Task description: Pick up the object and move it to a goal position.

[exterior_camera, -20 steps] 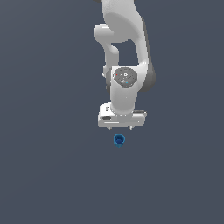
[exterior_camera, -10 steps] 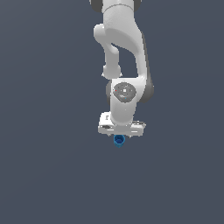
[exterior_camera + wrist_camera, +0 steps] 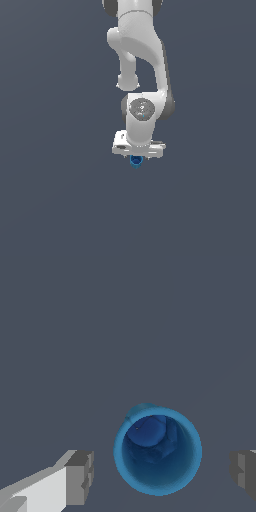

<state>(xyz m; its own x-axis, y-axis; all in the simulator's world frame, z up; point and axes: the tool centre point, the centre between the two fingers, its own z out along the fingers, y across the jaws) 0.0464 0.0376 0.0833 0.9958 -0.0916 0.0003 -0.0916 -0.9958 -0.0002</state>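
The object is a small blue cup [image 3: 158, 450] with a darker inside, standing upright with its mouth toward the wrist camera. In the exterior view most of it shows under the white hand. My gripper [image 3: 162, 468] is open, with one grey finger pad [image 3: 80, 477] on one side of the cup and the other pad [image 3: 243, 474] on the other side, both apart from it. In the exterior view the gripper [image 3: 136, 159] sits right over the cup, fingers hidden behind the hand.
A plain dark grey floor [image 3: 55, 200] lies all around. The white arm [image 3: 142, 60] rises straight above the hand in the exterior view.
The arm has come down over the cup. The hand now covers only the top rim of the cup in the exterior view; a second ago the cup lay free below it.
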